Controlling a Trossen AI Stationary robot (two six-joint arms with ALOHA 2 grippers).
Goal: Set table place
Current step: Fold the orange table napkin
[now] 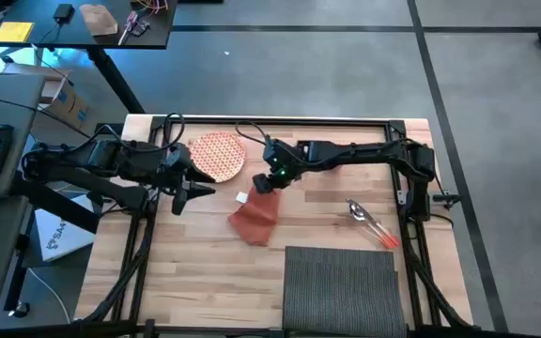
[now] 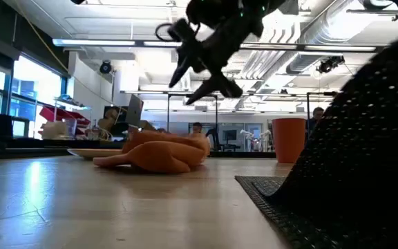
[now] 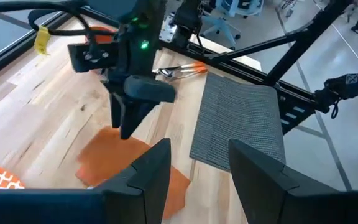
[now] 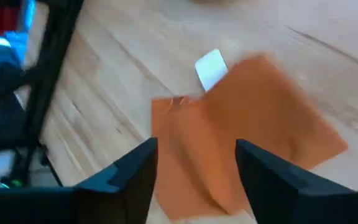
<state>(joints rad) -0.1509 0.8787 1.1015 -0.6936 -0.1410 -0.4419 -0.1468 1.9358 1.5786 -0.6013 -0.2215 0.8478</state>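
High view: the right claw [image 1: 269, 184] hangs with its fingers spread wide over the orange napkin [image 1: 255, 219], holding nothing. The left claw [image 1: 198, 184], also wide and empty, sits beside the plate [image 1: 219, 155]. The placemat [image 1: 346, 286] lies at the bench's [image 1: 195, 272] near edge, well apart from both.

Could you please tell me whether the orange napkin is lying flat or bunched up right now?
Bunched up. The orange napkin lies crumpled on the table, rising in folds in the low view, with the right gripper open above it.
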